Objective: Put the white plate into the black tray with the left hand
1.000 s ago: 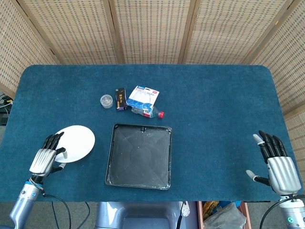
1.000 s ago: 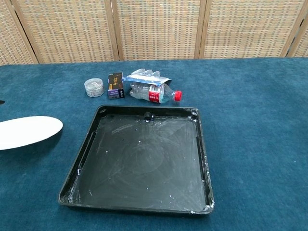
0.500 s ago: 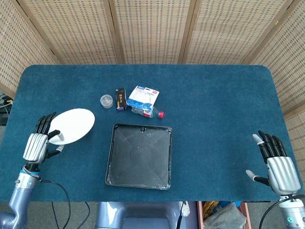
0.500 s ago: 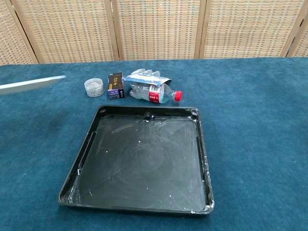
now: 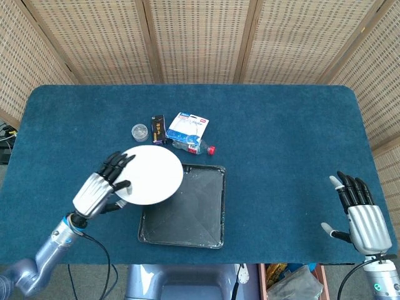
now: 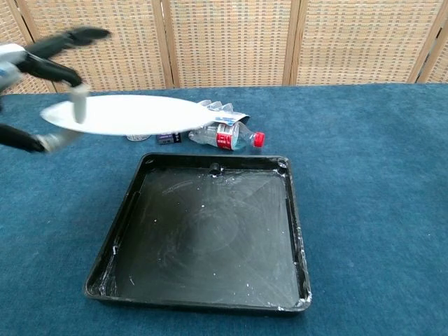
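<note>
My left hand [image 5: 99,188] grips the white plate [image 5: 152,175] by its left rim and holds it level in the air. In the head view the plate overlaps the black tray's [image 5: 194,215] upper left corner. In the chest view the white plate [image 6: 133,115] hovers above and behind the black tray's [image 6: 119,231] far left side, with the left hand [image 6: 35,66] at the plate's left edge. My right hand [image 5: 362,212] hovers open near the table's right front corner, holding nothing.
Behind the tray lie a small round tin [image 5: 140,132], a dark little box [image 5: 159,129], a blue-and-white packet [image 5: 188,127] and a plastic bottle with a red cap [image 6: 227,136]. The blue table [image 5: 287,144] ends at a wicker screen [image 5: 200,37].
The left hand has lifted the plate off the table and carried it rightward, from the left side to above the tray's left corner. The right hand has stayed put.
</note>
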